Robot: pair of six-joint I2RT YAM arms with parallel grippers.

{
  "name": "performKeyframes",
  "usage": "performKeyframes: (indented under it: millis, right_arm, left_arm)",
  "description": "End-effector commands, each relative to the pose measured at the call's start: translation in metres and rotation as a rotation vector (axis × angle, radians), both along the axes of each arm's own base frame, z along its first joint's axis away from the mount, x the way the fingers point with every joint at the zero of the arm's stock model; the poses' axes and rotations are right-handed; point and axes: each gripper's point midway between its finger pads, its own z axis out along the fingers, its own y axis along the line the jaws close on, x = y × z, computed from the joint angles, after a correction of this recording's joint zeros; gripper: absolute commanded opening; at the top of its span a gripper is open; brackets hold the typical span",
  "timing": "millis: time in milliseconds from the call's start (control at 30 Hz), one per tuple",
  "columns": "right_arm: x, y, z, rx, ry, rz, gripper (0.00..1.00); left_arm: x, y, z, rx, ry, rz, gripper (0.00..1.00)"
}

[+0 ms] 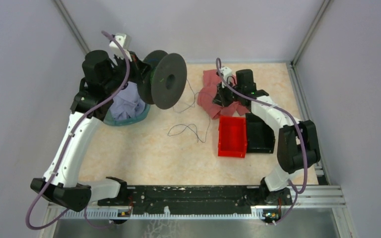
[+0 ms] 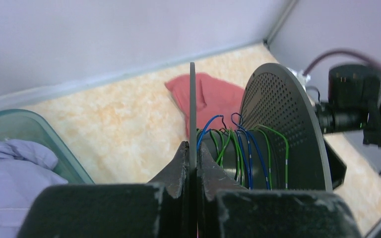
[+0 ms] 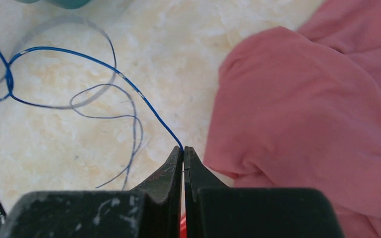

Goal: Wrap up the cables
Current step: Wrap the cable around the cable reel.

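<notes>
A thin blue cable (image 3: 54, 48) lies in loose loops on the table, seen from above as a dark thread (image 1: 183, 130). My right gripper (image 3: 183, 148) is shut on one end of it, just left of a red cloth (image 3: 307, 109), and in the top view that gripper (image 1: 222, 95) is held up over the cloth. My left gripper (image 2: 192, 145) is shut on the thin flange of a black spool (image 2: 283, 129), held up off the table (image 1: 168, 82). Blue and green wire (image 2: 243, 153) is wound on the spool's core.
A teal basket (image 1: 110, 118) holding a lavender cloth (image 1: 126, 106) stands under the left arm. A red bin (image 1: 232, 136) and a black bin (image 1: 259, 134) sit side by side near the right arm. Walls close in the table at the back and both sides.
</notes>
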Motion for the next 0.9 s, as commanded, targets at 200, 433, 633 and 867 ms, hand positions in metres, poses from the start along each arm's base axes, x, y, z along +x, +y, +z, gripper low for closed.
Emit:
performKeyframes:
  millis: [200,433,633,867]
  right_arm:
    - [0.038,-0.078,-0.021,-0.128,0.033,-0.268,0.00]
    - [0.052,-0.105,-0.041,-0.180,0.060,-0.352,0.00]
    - [0.057,-0.125,-0.050,-0.212,0.070,-0.408,0.00]
    - [0.065,-0.154,-0.046,-0.194,0.068,-0.473,0.00]
  left_arm:
    - [0.014,0.057,0.097,-0.201,-0.168,0.265,0.00]
    - [0.019,0.082,0.114,-0.227,-0.194,0.375,0.00]
    - [0.025,0.109,0.121,-0.236,-0.213,0.497,0.00]
    - [0.026,0.156,0.132,-0.194,-0.268,0.729,0.00]
